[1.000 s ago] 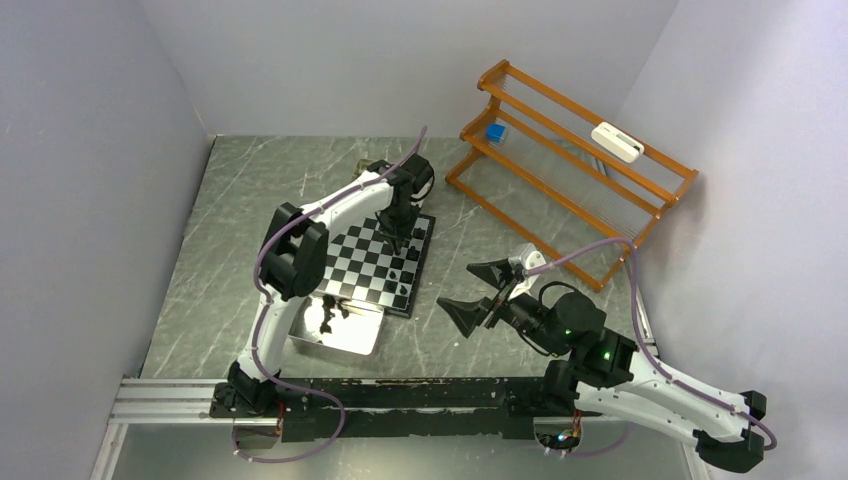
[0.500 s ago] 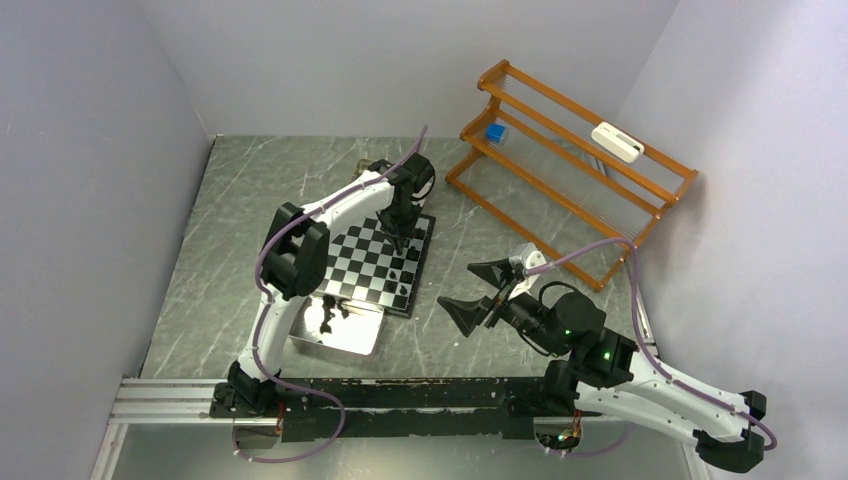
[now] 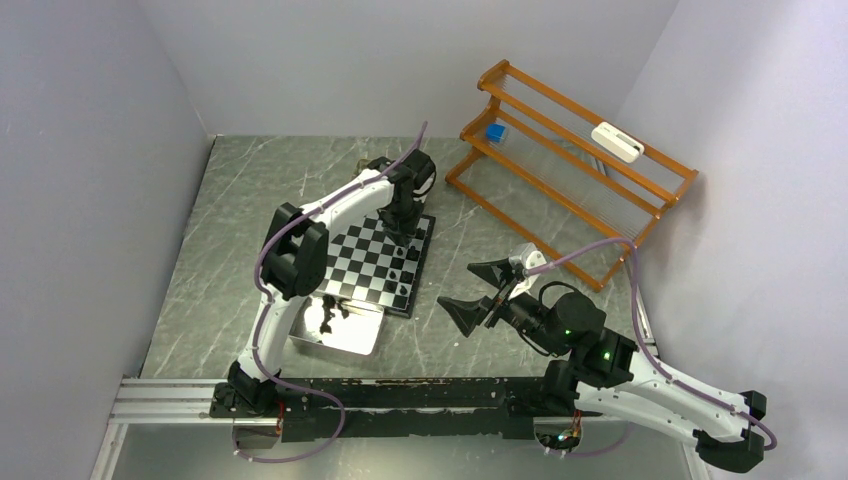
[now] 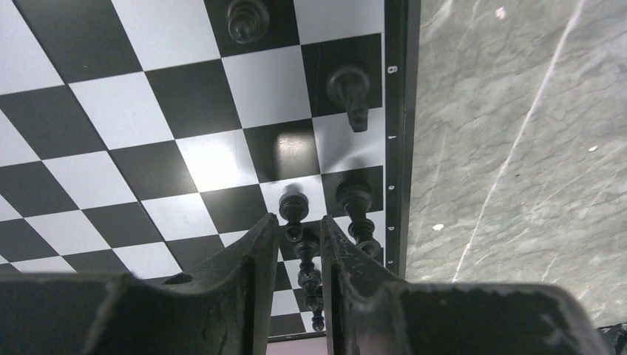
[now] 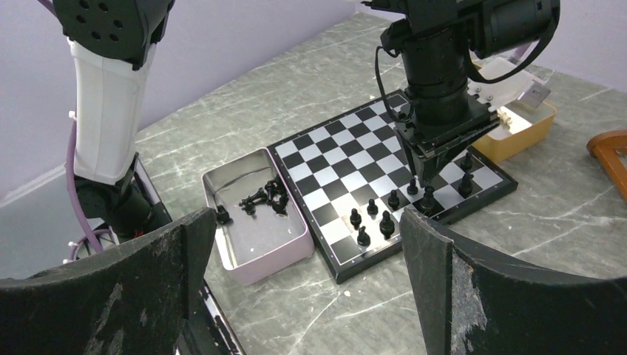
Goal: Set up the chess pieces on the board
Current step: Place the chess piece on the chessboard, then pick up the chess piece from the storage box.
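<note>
Just released by the left hand [image 4: 299,224], piece [image 4: 305,255] stands upright, base toward board [image 4: 148,111]; right hand [image 3: 456,284] spread wide.

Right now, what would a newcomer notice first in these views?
The left claw is poised over the chessboard's far right corner, with a black chess piece between its fingers. Next comes the right claw, spread wide open above the table to the right of the board. The orange rack stands at the far right.
</note>
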